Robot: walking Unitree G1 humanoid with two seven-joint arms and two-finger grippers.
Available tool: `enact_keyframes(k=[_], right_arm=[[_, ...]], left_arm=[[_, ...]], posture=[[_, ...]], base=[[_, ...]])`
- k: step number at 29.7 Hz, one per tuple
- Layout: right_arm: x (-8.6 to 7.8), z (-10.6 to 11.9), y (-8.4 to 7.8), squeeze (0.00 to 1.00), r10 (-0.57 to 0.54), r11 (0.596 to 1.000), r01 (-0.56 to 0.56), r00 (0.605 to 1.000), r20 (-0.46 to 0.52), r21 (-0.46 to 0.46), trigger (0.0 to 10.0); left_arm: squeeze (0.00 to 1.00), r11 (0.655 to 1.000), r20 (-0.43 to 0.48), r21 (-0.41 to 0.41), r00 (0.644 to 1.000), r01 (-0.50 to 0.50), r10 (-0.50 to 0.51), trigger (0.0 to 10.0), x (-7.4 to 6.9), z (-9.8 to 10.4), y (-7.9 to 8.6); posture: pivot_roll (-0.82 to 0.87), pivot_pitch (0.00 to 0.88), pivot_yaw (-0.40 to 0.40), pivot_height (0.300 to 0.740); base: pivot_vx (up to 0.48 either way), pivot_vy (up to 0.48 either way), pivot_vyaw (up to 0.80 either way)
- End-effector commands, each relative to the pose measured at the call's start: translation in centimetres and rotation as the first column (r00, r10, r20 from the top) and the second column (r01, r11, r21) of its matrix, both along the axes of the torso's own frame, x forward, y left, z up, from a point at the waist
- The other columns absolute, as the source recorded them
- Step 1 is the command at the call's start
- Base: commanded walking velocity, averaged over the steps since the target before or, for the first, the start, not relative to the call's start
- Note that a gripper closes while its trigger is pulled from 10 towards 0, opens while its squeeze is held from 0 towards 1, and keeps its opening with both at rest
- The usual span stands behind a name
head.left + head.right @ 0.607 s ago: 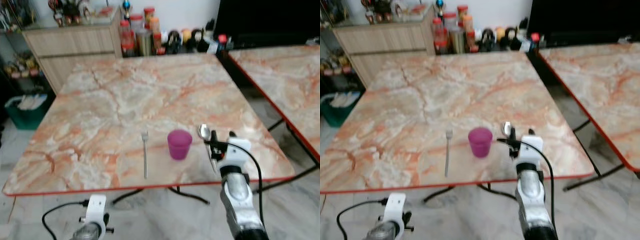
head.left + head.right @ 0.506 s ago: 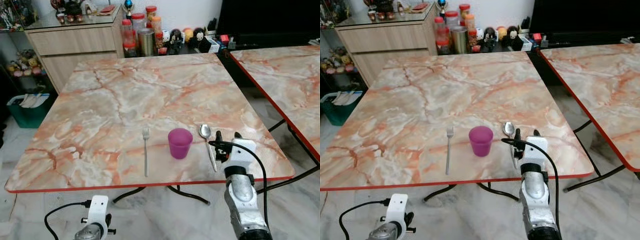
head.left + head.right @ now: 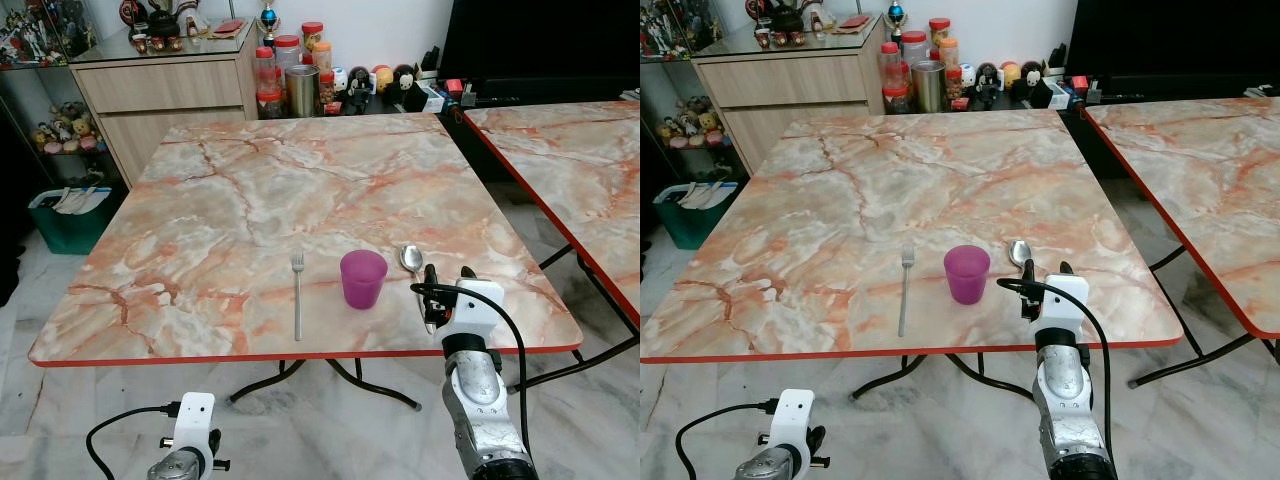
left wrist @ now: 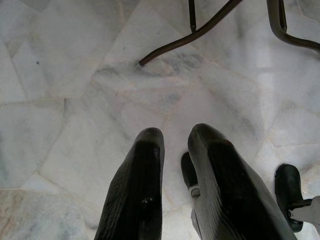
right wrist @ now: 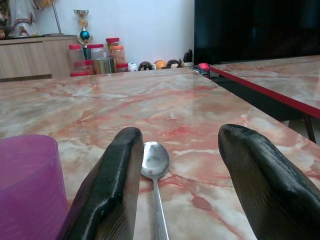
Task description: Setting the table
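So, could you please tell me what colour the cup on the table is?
The cup is purple, clearest in the left eye view.

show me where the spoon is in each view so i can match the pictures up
Left eye view: spoon lies on the table's near right part, by the open right gripper.
Right eye view: same spot, right of the cup.
Right wrist view: bowl between the gripper's two black fingers.
Left wrist view: floor and table legs, no spoon.
Shared landmark: the purple cup, beside the spoon.
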State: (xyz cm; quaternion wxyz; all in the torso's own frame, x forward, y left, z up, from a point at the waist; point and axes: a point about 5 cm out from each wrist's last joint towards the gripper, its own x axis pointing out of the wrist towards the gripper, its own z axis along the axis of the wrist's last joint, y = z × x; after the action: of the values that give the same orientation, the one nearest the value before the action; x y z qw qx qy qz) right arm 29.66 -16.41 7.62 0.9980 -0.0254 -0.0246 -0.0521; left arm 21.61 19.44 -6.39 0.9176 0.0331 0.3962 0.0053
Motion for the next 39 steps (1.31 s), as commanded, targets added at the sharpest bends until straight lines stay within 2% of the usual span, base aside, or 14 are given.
enact_keyframes(k=[1,9,39], right_arm=[[0.21,0.17,0.24,0.00,0.008,1.000,-0.008,1.000,0.006,-0.002,10.0],[0.22,0.14,0.35,0.00,0.015,1.000,-0.015,1.000,0.006,0.002,10.0],[0.18,0.13,0.64,0.00,0.023,1.000,-0.023,1.000,0.010,0.008,10.0]], left_arm=[[0.00,1.000,-0.005,0.010,1.000,-0.001,0.001,10.0,-0.02,-0.01,0.16],[0.00,1.000,-0.003,0.012,1.000,0.001,-0.001,10.0,0.08,0.05,0.15],[0.00,1.000,0.004,0.009,1.000,-0.001,0.001,10.0,0.02,0.05,0.20]], posture=[[-0.04,0.000,0.032,0.736],[-0.04,0.000,0.033,0.736],[-0.04,0.000,0.032,0.736]], base=[[0.000,0.000,0.00],[0.000,0.000,0.00],[0.294,0.000,0.00]])
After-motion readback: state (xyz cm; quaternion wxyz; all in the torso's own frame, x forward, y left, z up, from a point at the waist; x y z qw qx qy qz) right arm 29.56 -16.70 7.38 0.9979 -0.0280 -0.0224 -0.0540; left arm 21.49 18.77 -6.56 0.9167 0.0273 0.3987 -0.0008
